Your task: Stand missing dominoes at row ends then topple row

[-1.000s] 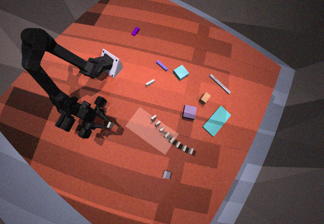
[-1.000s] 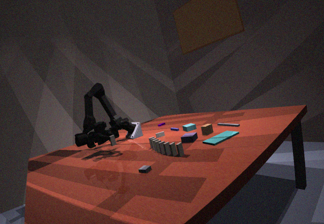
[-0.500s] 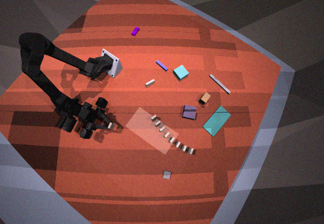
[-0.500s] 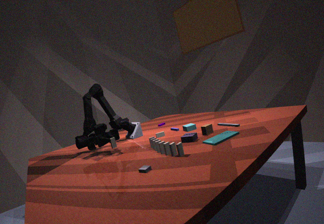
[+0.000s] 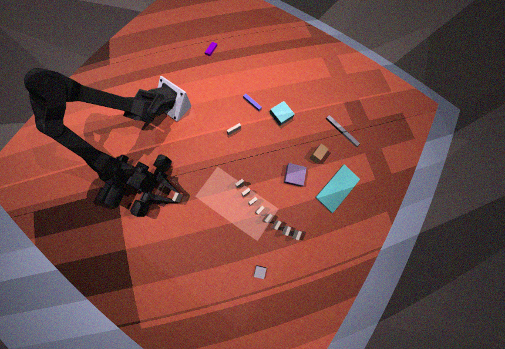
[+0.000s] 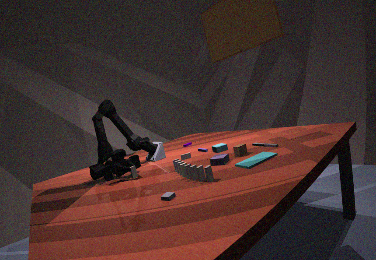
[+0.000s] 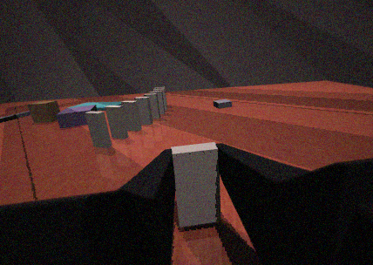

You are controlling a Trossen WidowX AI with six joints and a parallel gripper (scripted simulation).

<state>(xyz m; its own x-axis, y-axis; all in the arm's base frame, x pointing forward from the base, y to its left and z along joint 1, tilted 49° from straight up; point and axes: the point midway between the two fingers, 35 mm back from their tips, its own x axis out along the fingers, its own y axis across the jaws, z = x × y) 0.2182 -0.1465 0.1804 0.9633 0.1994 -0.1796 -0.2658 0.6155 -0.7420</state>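
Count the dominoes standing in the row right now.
8: all in one curved row right of the gripper. A ninth domino is clamped in it, and another lies flat farther back.

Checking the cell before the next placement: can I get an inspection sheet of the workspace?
Surface: reddish wooden table, pale patch at the row's near end.
Job's things: eight dominoes standing in a row; one domino held upright; one lying flat.
Clutter: cyan slab, purple block, brown block, grey bar.
Grippers: gripper shut on the held domino, short of the row.
Cables: nothing seen.
Surroundings: dark walls, orange panel.
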